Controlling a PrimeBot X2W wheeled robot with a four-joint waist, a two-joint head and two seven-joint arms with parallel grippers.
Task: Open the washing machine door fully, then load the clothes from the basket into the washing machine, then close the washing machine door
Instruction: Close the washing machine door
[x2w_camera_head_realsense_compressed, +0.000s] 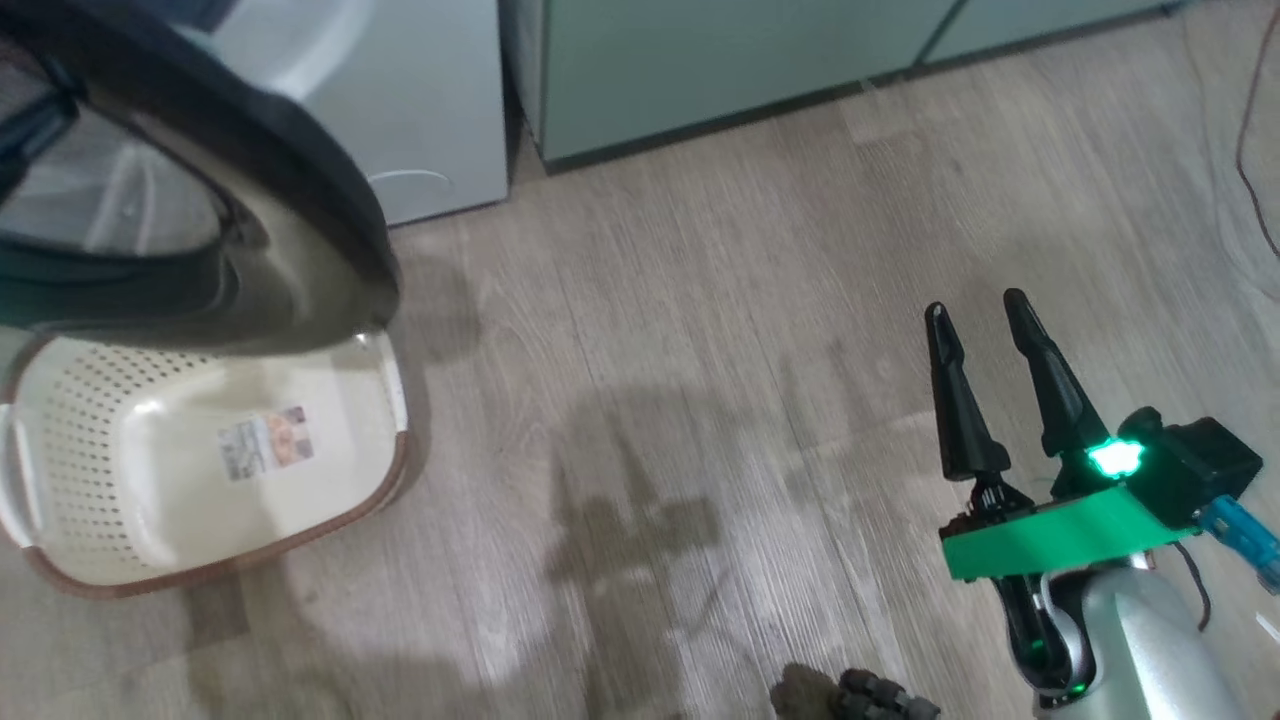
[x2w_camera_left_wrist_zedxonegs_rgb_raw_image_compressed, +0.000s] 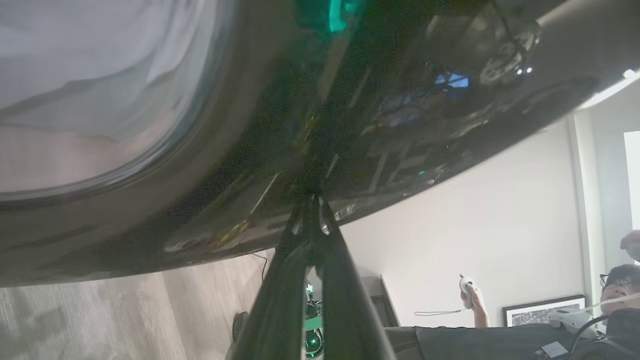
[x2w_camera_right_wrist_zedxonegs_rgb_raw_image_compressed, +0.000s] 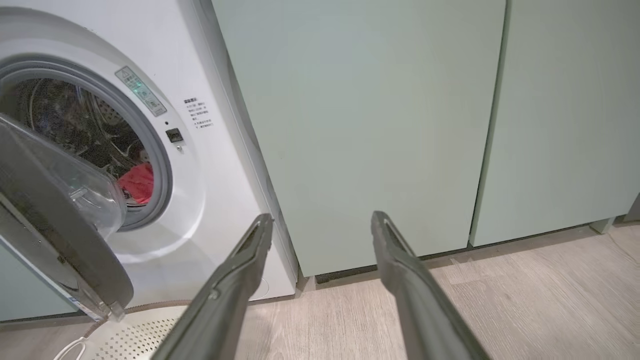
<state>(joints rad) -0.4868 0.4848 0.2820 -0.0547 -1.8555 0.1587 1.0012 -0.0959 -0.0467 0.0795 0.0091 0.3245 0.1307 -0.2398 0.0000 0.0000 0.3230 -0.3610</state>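
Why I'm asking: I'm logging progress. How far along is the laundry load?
Done: the basket is empty and red clothes lie inside the washing machine. In hand: the shut left gripper touches the black rim of the washing machine door, apparently pushing it closed. Left: the door stands ajar, not yet shut. The right gripper hangs open, idle.

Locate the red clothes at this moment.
In the right wrist view, the clothes lie inside the washing machine at left, low in its opening, behind the half-open door.
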